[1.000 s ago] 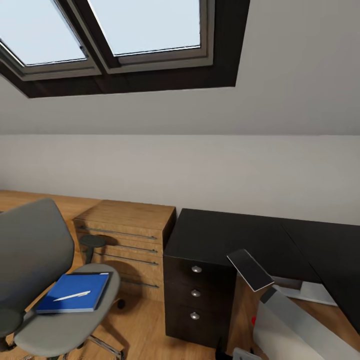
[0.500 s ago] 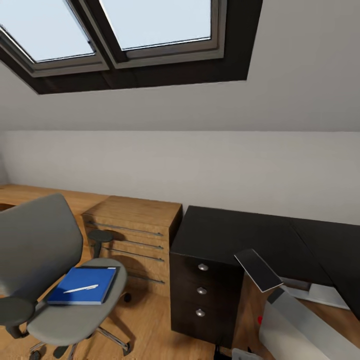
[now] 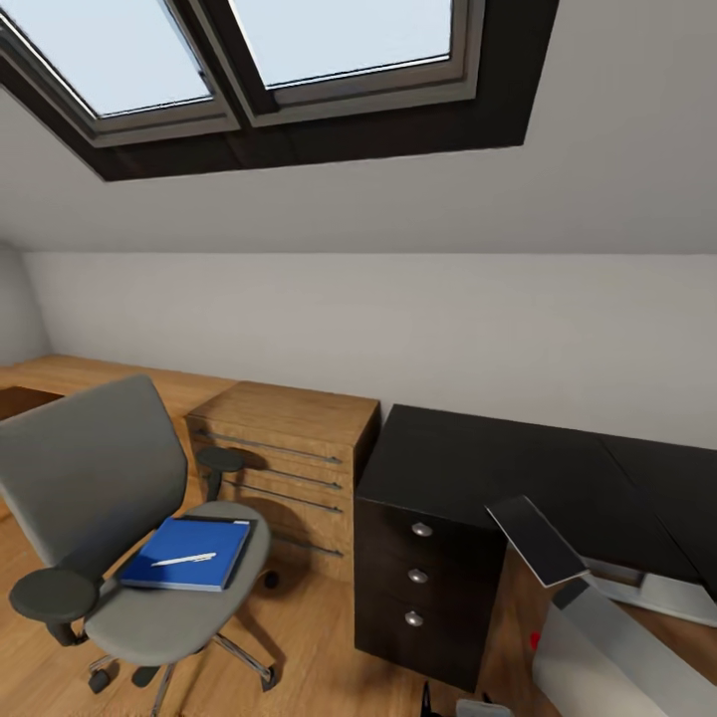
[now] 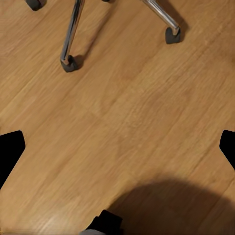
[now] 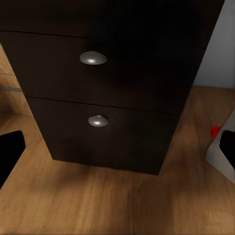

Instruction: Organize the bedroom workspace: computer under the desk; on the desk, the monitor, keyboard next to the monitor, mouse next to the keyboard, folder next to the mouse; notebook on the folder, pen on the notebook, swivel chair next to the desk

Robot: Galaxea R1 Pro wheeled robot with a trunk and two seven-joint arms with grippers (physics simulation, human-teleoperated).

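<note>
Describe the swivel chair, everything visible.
The swivel chair stands upright on the wooden floor, left of the black desk and apart from it, in front of the wooden chest of drawers. It has a grey padded seat, a tall grey back, round black armrests and chrome legs on dark castors; the left wrist view shows two of those legs. The blue folder lies flat on the seat, with the white pen on top.

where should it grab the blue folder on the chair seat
Pinch the folder at its front edge, likely from above the open front of the swivel chair. It lies flat, the backrest blocks the far side, and the pen resting on top could roll off, so keep it level.
</note>
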